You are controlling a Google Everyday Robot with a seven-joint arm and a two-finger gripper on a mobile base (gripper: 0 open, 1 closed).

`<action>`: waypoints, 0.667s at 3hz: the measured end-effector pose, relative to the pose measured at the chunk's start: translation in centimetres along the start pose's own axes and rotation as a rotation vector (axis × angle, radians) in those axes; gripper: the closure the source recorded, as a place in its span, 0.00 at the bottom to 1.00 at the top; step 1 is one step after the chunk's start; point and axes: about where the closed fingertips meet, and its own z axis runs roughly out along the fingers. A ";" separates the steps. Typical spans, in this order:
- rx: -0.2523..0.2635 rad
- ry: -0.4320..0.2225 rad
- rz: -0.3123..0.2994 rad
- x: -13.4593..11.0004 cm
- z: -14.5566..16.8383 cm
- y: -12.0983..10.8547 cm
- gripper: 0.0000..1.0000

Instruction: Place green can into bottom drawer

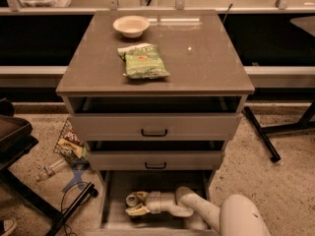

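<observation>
The bottom drawer (114,191) is pulled open below two upper drawers. My gripper (134,204) reaches into it from the right, low over the grey floor at the drawer's left side. Its pale fingers (138,211) are closed around the green can (132,199), whose silver top faces up. The can lies inside the drawer's outline, held upright. My white arm (206,211) comes in from the lower right and hides part of the drawer floor.
A green chip bag (144,61) and a white bowl (131,26) sit on the cabinet top (206,58). The two upper drawers (154,127) stand slightly open. A snack bag (71,144), a bottle (49,170) and cables lie on the floor at left, beside a black chair (12,136).
</observation>
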 end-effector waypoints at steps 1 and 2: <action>-0.003 -0.001 0.001 0.0 0.2 0.1 0.83; -0.008 -0.004 0.002 -0.1 0.5 0.3 0.51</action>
